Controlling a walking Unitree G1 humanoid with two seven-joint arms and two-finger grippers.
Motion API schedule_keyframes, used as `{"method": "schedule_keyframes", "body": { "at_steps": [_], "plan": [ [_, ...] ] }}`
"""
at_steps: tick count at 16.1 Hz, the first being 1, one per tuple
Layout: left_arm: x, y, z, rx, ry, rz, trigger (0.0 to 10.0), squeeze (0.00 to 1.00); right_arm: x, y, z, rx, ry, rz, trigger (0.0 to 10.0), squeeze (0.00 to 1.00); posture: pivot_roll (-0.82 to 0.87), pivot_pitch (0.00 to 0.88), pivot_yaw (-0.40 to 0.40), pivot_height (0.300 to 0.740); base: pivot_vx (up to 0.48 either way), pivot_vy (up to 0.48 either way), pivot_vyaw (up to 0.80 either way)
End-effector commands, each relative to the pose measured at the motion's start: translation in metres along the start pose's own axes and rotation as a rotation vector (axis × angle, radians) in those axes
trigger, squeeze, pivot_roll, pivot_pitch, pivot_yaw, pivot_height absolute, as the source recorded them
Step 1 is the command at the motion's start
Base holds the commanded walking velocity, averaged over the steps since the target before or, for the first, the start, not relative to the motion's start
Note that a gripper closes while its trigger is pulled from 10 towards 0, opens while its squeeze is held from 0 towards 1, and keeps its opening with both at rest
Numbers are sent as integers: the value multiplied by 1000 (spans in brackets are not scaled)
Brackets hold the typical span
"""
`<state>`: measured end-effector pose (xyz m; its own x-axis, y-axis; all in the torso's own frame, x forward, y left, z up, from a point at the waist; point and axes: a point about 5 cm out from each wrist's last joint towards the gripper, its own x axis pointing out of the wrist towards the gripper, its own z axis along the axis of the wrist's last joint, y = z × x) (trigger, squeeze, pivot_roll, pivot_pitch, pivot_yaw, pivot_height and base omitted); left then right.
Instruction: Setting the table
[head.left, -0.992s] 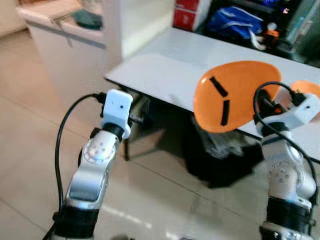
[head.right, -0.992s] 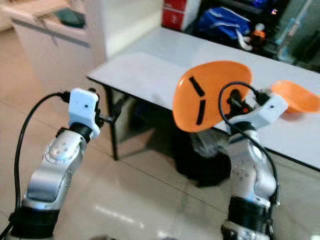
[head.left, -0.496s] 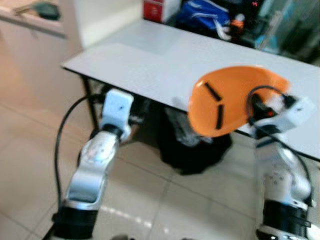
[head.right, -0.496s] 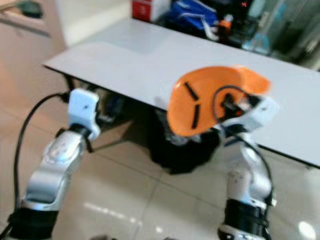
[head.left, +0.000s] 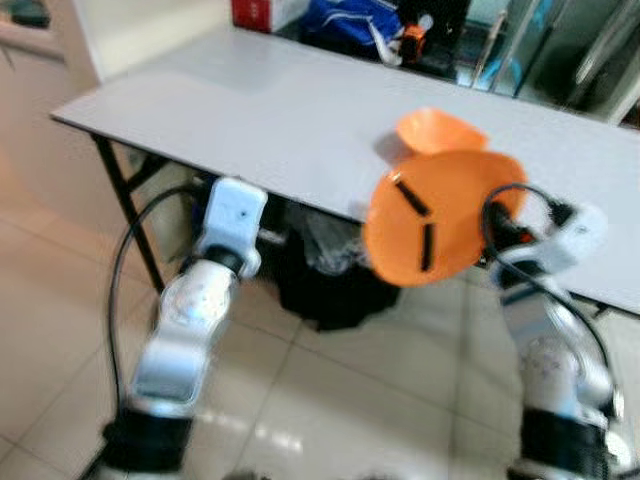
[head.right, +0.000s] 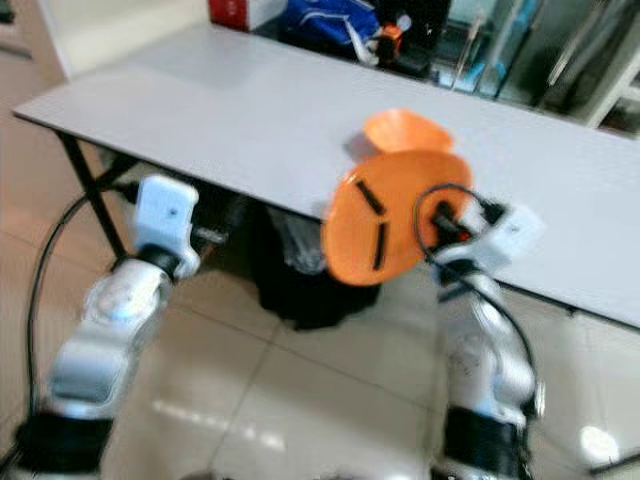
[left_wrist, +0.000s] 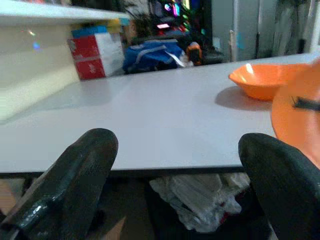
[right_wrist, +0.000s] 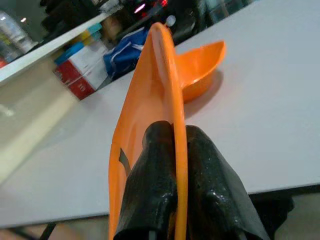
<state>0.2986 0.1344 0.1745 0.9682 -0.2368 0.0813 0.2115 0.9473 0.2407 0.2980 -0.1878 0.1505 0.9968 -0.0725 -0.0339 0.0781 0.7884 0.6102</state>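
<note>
L gripper (left_wrist: 175, 190): fingers spread, nothing held, at near edge of the white surface (head.left: 250, 120). Black bag (head.left: 320, 270) on floor under surface. Orange plate (head.left: 440, 215) held on edge above near edge, pinched at rim by R gripper (right_wrist: 170, 200). Orange bowl (head.left: 435, 130) on surface just beyond plate.

A long white table (head.left: 250, 130) on black folding legs (head.left: 125, 205) stands on a glossy beige tiled floor (head.left: 330, 400). Under the table sits a black bag (head.left: 320, 280). Beyond its far edge lie a blue bag (head.left: 345, 20) and a red box (head.left: 255, 12).
</note>
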Motion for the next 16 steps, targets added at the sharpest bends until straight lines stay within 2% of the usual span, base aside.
{"method": "schedule_keyframes", "body": {
  "at_steps": [1, 3, 6, 16],
  "plan": [
    [2, -7, 6, 0, -29, -20, 10000, 0, 0, 2, 12, -10, -42, 11, 10000, 0, 31, 21, -52, 740, 0, 0, 0],
    [3, -9, 7, 26, -36, -33, 10000, 0, -1, 4, 5, -8, 15, 23, 10000, 0, 30, 22, -49, 740, 0, 0, 0],
    [3, -8, 8, -2, -43, -43, 10000, 0, -3, 4, -11, -16, 127, 34, 10000, 0, 31, 19, -53, 740, 106, 0, 0],
    [1, -16, 1, -7, -33, -115, 10000, 0, -10, 2, -24, 21, 168, 29, 10000, 0, 42, 0, -12, 740, 349, 0, 0]
  ]
}}
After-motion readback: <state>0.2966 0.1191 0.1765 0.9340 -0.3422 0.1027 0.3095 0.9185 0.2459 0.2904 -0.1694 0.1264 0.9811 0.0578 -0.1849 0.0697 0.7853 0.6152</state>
